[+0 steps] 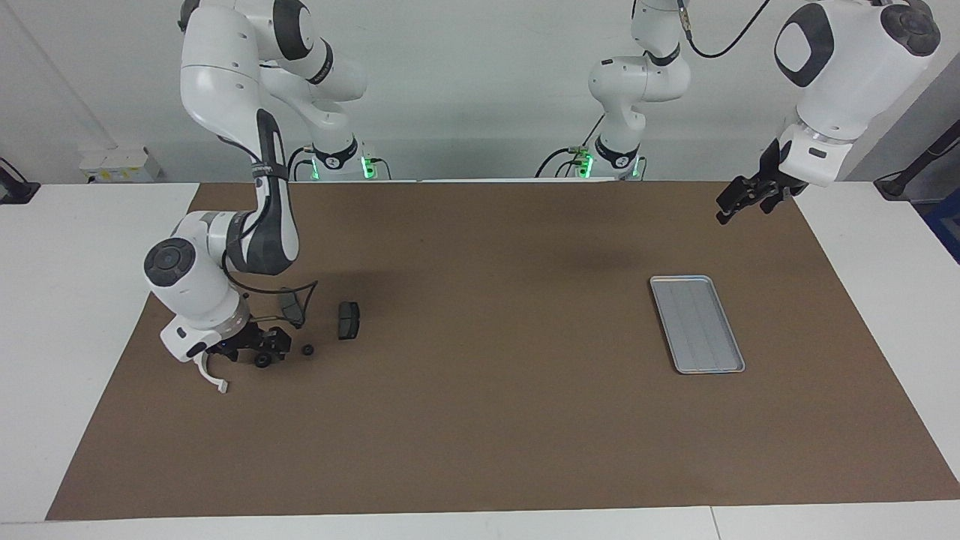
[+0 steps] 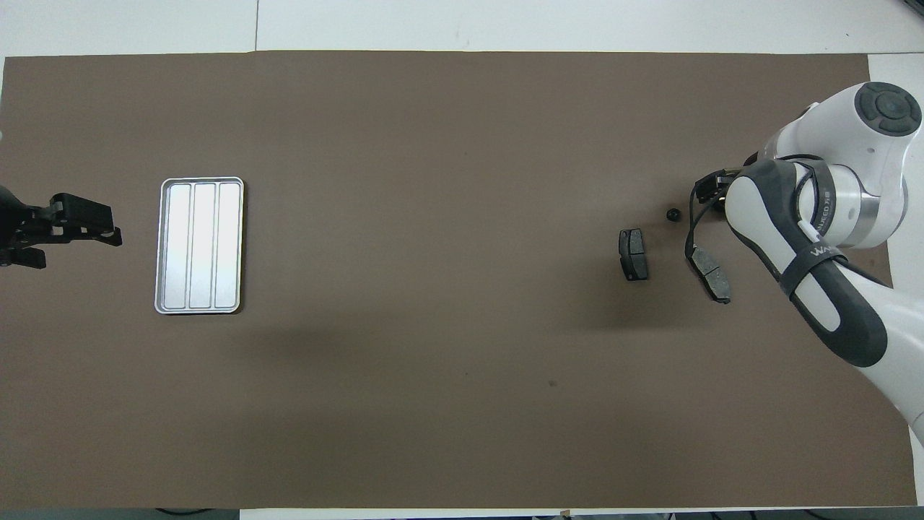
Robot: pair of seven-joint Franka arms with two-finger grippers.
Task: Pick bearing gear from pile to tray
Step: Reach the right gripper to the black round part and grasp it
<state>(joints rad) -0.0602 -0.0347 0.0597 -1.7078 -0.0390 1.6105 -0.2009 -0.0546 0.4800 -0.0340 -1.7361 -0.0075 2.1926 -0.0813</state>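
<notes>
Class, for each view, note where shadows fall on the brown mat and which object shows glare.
Facing view: soft dark patches on the mat near the robots' end; the tray looks dull grey. Overhead view: a broad faint shadow band across the mat's middle; the tray glares bright white.

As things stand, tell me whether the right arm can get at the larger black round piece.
Probably yes. The right gripper, open, is right down at the larger black round piece, with nothing between them. The white bracket lies beside it, apart. The left gripper waits in the air near the tray.
</notes>
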